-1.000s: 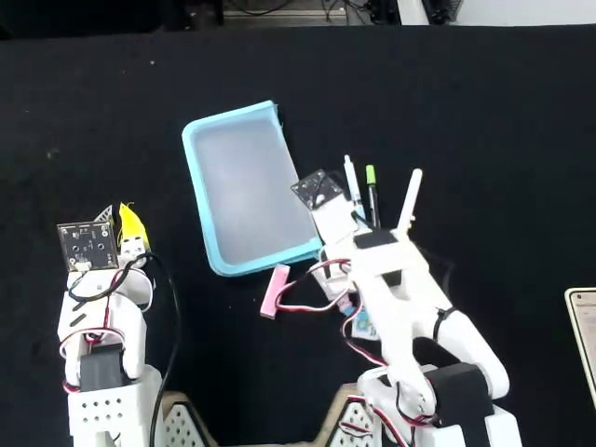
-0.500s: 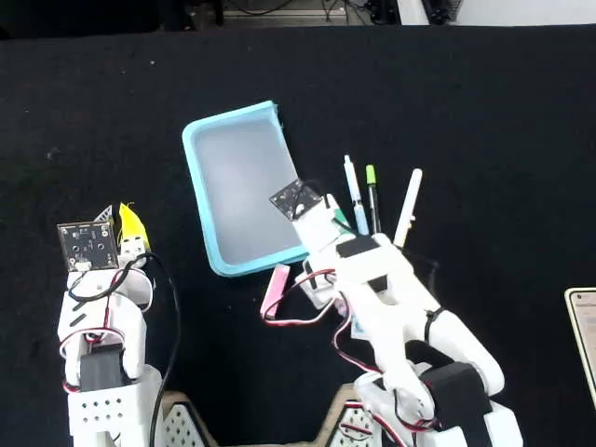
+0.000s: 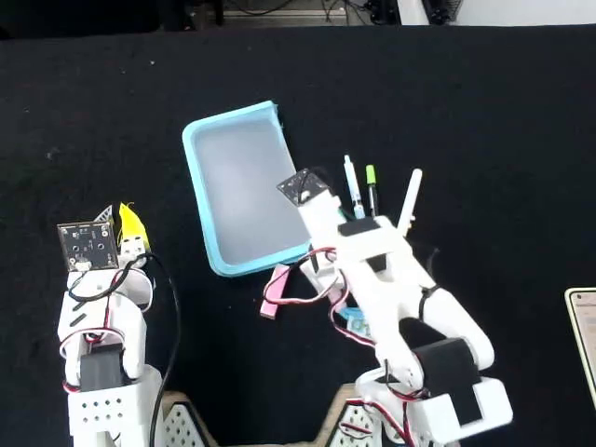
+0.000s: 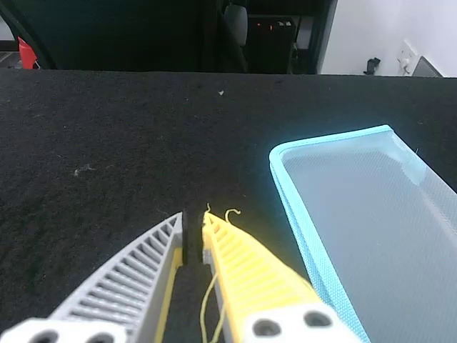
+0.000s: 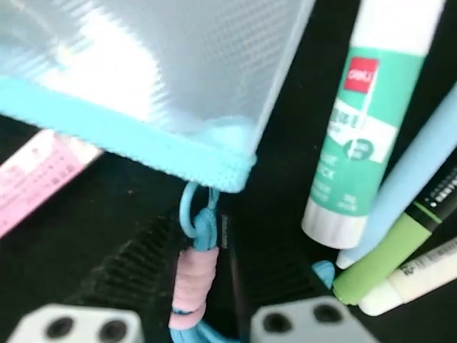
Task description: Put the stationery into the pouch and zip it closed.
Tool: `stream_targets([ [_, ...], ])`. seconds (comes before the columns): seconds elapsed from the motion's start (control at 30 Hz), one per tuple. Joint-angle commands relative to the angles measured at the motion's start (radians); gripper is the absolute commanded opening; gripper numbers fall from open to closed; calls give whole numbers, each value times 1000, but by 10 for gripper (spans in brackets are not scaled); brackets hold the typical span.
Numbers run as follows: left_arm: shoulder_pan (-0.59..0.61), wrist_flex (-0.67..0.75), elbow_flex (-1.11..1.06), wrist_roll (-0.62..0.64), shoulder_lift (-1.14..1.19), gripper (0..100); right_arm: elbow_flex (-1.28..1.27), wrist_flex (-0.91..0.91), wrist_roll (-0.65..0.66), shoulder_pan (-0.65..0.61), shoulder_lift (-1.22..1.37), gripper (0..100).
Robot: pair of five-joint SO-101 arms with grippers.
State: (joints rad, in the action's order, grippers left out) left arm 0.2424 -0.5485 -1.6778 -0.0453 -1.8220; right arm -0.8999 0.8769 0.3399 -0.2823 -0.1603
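Three pens [image 3: 410, 197] and a glue stick [image 5: 357, 121] lie just beside the pouch [image 3: 244, 186] on the black worktop [image 3: 484, 112]. The right tool [image 5: 200, 229] pinches the zip pull [image 5: 194, 275]; its arm covers the pouch corner. The left tool [image 4: 193, 223] is almost closed, empty.

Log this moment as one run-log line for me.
right gripper: at zipper pull of pouch | left gripper: shut, empty, apart from pouch | glue stick, pens: on table, outside pouch
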Motion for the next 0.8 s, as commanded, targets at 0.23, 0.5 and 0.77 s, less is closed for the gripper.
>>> stream_targets([
  [0.23, -8, -2, -21, 2, -6, 62, 142, 123, 60, -9, -274, 11],
  [0.5, -8, 5, -21, 8, -6, 62, 134, 129, 54, -250, -549, 11],
  [0.77, 4, 51, -21, 3, -6, 62, -76, -35, 54, -356, -670, 11],
])
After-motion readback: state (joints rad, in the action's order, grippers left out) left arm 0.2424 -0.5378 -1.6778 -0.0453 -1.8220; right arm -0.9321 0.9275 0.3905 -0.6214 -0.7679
